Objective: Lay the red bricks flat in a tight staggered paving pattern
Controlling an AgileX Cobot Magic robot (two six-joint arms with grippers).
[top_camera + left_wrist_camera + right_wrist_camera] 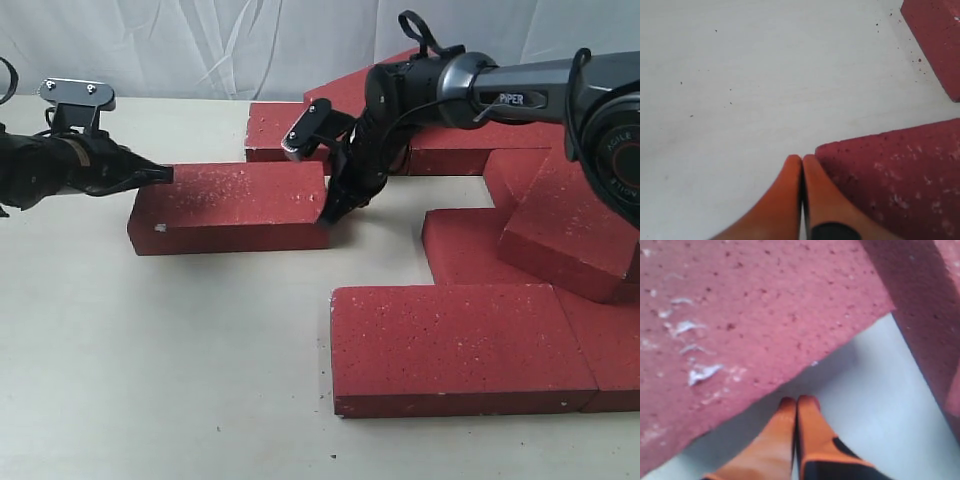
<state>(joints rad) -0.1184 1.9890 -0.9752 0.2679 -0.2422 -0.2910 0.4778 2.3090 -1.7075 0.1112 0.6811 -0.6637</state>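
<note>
Left hand (802, 159) pinched together beside brick (900, 185); exterior view unclear

Right arm (520, 95) partly hiding rear red bricks (460, 152) at one o'clock, tilted brick (570, 230) and front brick (612, 345) cut off at three to four o'clock, left arm (45, 165) cut off at nine o'clock, right wrist view blurred
</note>
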